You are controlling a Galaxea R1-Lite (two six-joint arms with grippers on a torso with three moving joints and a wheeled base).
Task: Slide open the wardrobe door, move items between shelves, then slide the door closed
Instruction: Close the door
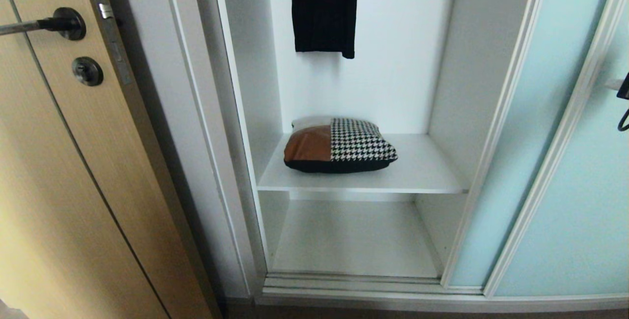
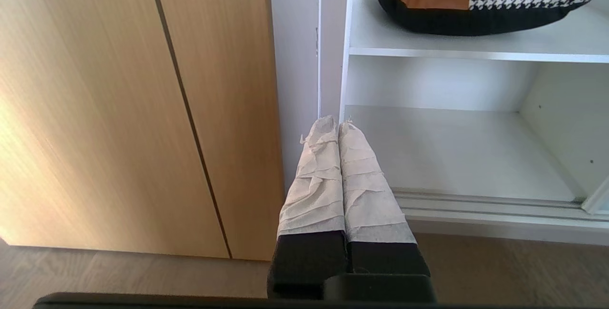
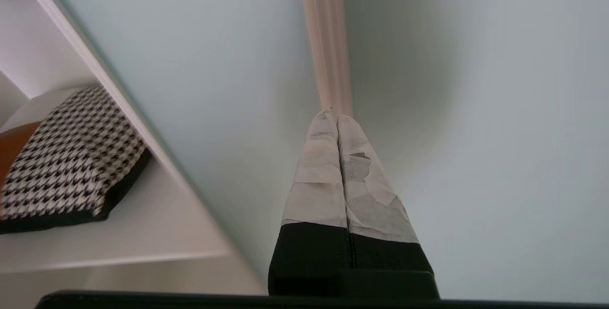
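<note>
Right gripper (image 3: 337, 117), fingers pressed together and holding nothing, points at the sliding door (image 1: 580, 171), slid right off the opening. Cushion (image 1: 339, 146) lies on the upper shelf (image 1: 427, 171), lower shelf (image 1: 354, 240) bare beneath. Left gripper (image 2: 337, 123) is likewise clamped empty near the wooden door (image 2: 119, 109); the hanging black garment (image 1: 323, 9) is cut off above.

Left gripper (image 2: 338, 125): taped fingers pressed together, held low. Right gripper (image 3: 337, 117): taped fingers pressed together, raised, empty.

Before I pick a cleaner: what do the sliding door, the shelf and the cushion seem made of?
Sliding wardrobe door: frosted glass by its look, pale blue-green and matte, in a thin pale frame, probably metal. Shelf: smooth white board, likely laminate. Cushion: tan part with a leather-like sheen, the houndstooth part woven cloth, black fabric edge.
</note>
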